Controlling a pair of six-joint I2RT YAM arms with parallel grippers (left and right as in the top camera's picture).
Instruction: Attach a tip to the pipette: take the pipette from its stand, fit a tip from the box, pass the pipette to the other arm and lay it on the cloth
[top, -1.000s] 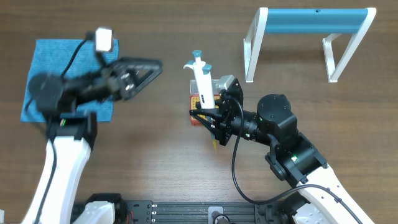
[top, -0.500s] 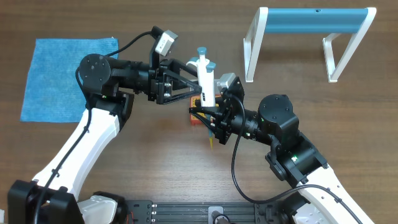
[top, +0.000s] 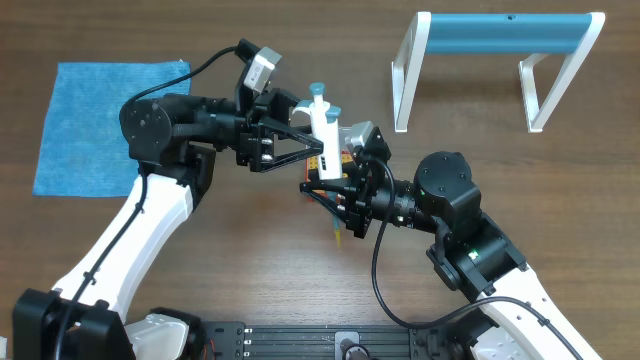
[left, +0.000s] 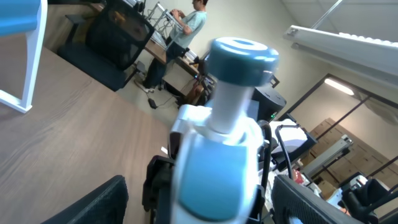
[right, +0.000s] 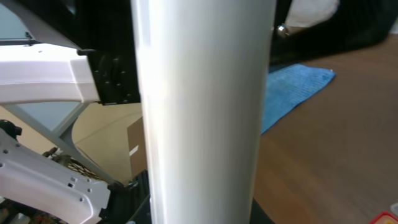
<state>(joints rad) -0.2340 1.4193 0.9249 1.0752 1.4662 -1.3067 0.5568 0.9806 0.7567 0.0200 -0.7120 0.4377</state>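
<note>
Your right gripper has its fingers clenched on the white body of the pipette, gripping it below the middle. In the right wrist view that body stands straight up the frame, very close to the camera. The pipette is lifted off the wooden table, tilted slightly, with its blue plunger button uppermost. A small yellow tip shows at the pipette's lower end, just beyond the right gripper.

Your left gripper is at the pipette's upper part, near the plunger. Its dark fingers are spread wide, one on each side of the pipette, and neither appears to touch it.

The blue cloth lies flat on the table, well apart from the pipette on the left arm's side. The white stand with the blue top bar is well apart from the pipette on the right arm's side.
</note>
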